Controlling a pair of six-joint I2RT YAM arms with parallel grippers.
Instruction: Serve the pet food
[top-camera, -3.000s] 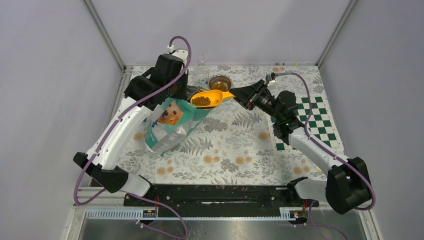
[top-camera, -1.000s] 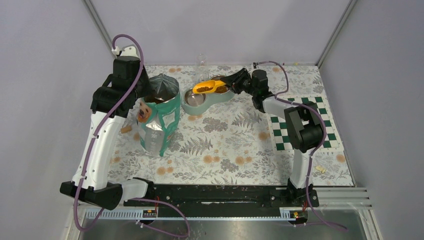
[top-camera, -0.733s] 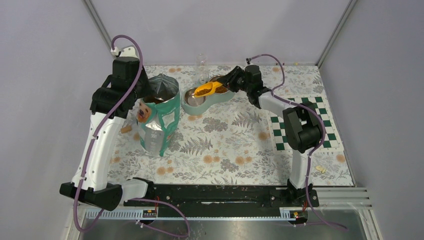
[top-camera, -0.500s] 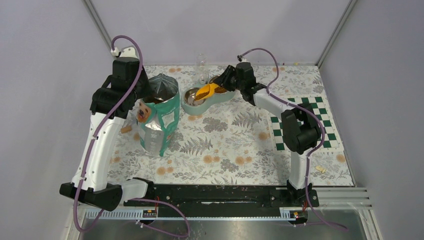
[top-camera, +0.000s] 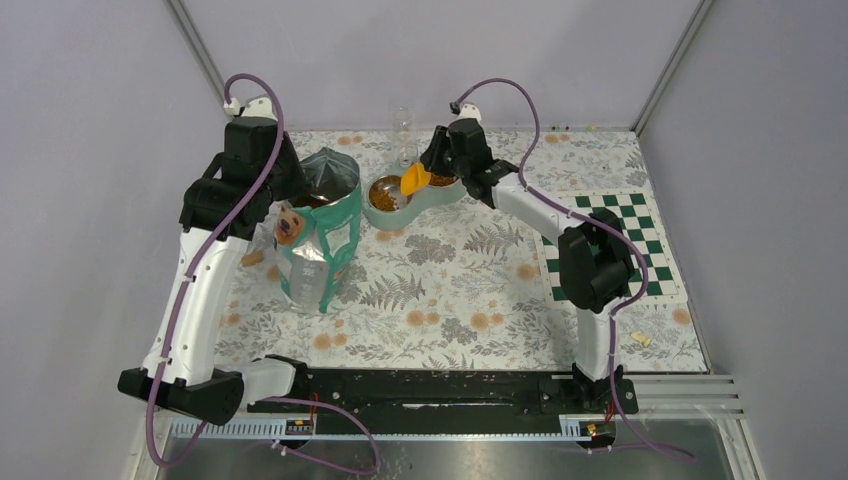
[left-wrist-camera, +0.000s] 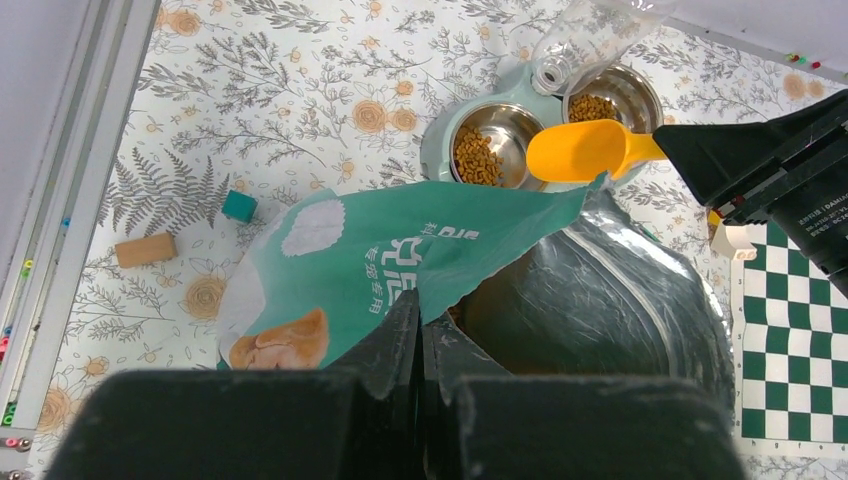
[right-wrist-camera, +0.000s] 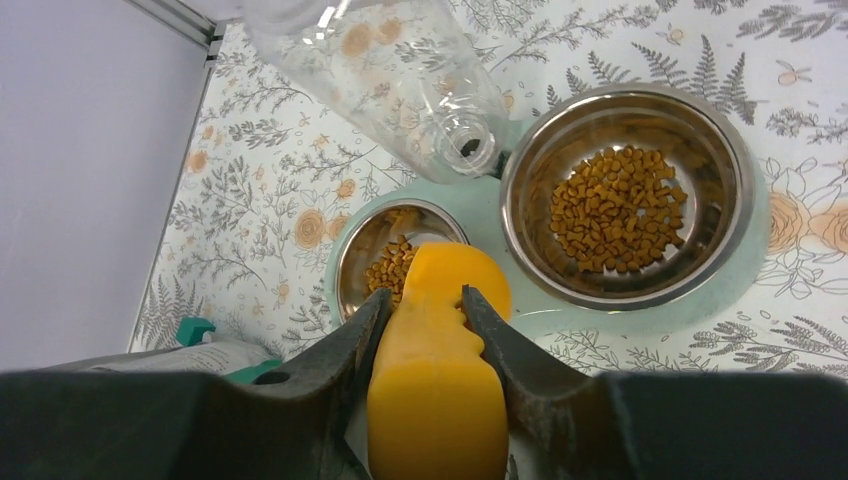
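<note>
Scoop (right-wrist-camera: 437, 390) tipped steeper, pet food (right-wrist-camera: 392, 268) in bowl (right-wrist-camera: 400, 207) | right jaws clamp scoop | left jaws pinch bag (left-wrist-camera: 350, 280) edge

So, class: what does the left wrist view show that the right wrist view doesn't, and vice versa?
Only the left wrist: the wooden block, the checkerboard mat and the left fingers pinching the bag. Only the right wrist: the right fingers pressed on either side of the orange scoop. Both: the scoop, pet food in both steel bowls, the clear bottle.
</note>
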